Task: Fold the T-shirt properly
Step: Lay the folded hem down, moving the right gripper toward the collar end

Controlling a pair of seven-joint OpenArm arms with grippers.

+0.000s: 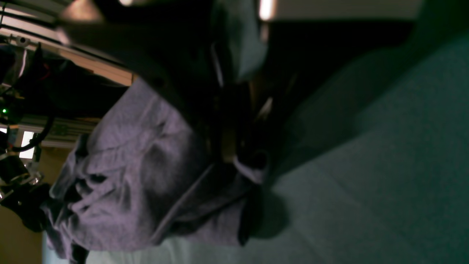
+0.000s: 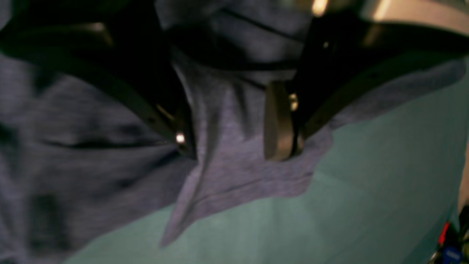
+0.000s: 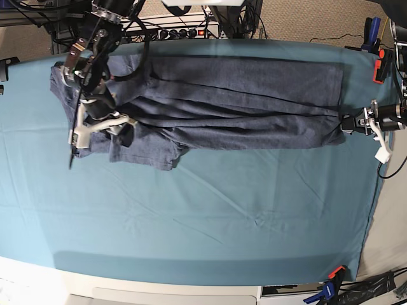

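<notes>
T-shirt lies stretched sideways across the far half of the teal cloth, well back from the near edge. The body is doubled lengthwise into a long band, with several creases along it. The neck and sleeve end, on the base view's left, is bunched and uneven, and one flap sticks out toward the near side.

Left gripper sits at the shirt's hem end, at the base view's right. Its jaws are clamped tight on a pinch of fabric at the corner; the left wrist view shows cloth gathered at the tips.

Right gripper is at the sleeve end, its jaws partly open and straddling a ridge of fabric. Fingers rest on the cloth, nothing pinched yet.

Judgement: roughly a first lengthwise fold is in. Still to do: tidy the sleeve flap, smooth the band, then fold it crosswise into a compact packet. Early to middle stage.
</notes>
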